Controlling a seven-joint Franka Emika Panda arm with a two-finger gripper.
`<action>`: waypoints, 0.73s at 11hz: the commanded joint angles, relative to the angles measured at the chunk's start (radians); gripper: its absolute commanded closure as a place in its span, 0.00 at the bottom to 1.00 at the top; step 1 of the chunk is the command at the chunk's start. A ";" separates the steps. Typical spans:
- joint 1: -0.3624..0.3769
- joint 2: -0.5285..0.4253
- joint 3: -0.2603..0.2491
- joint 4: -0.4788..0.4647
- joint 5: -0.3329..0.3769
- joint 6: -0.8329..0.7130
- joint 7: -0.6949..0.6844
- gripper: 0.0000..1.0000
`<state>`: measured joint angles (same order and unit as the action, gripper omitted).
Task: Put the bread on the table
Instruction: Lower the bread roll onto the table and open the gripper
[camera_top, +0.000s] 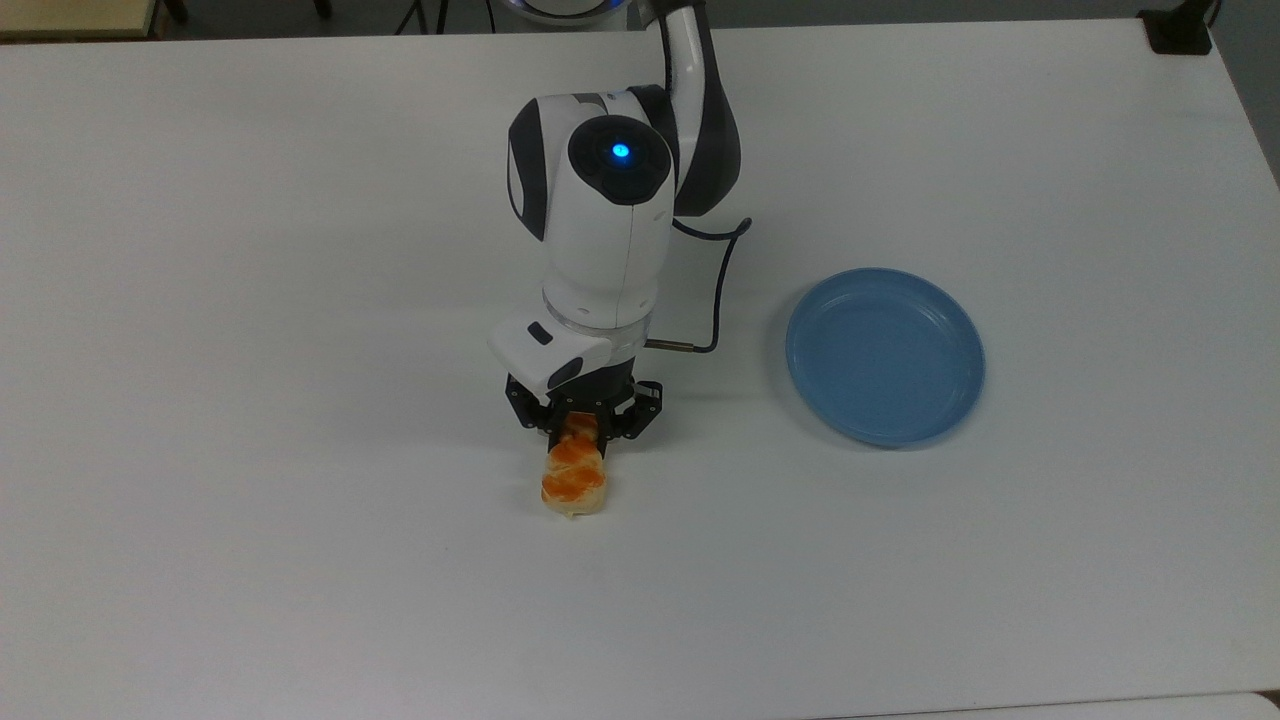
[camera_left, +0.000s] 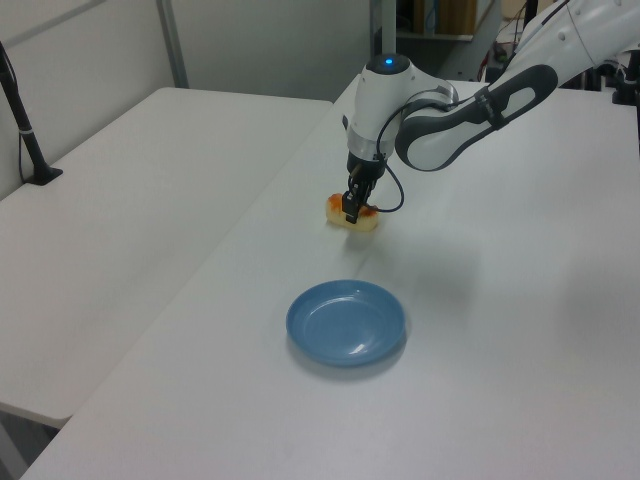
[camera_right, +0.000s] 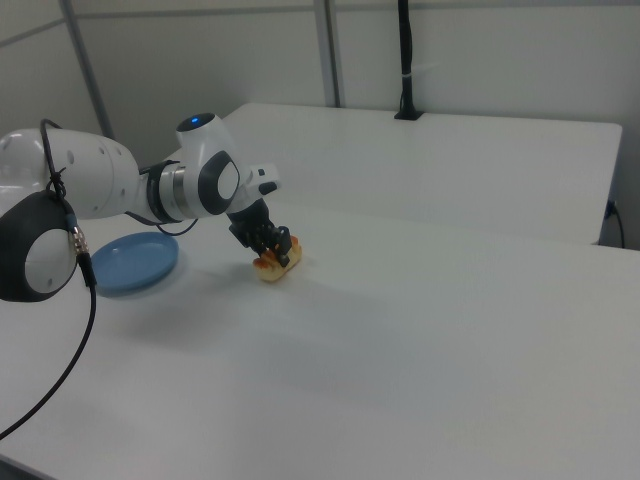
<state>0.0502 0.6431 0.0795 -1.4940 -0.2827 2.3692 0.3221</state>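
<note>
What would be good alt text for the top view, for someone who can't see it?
A white robot arm's gripper holds a small orange-topped bread low over or on a plain white table. An empty round blue plate sits apart from it, toward the top view's right.

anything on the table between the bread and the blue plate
Nothing: in the top view, bare white tabletop separates the small tan pastry loaf with orange lumps from the round blue plate.
</note>
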 joint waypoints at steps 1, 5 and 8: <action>-0.022 -0.042 0.000 0.001 0.057 0.005 -0.001 0.00; -0.056 -0.210 0.002 -0.008 0.197 -0.175 -0.002 0.00; -0.066 -0.383 -0.003 -0.041 0.227 -0.413 0.000 0.00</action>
<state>-0.0117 0.4106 0.0796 -1.4553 -0.0811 2.0956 0.3231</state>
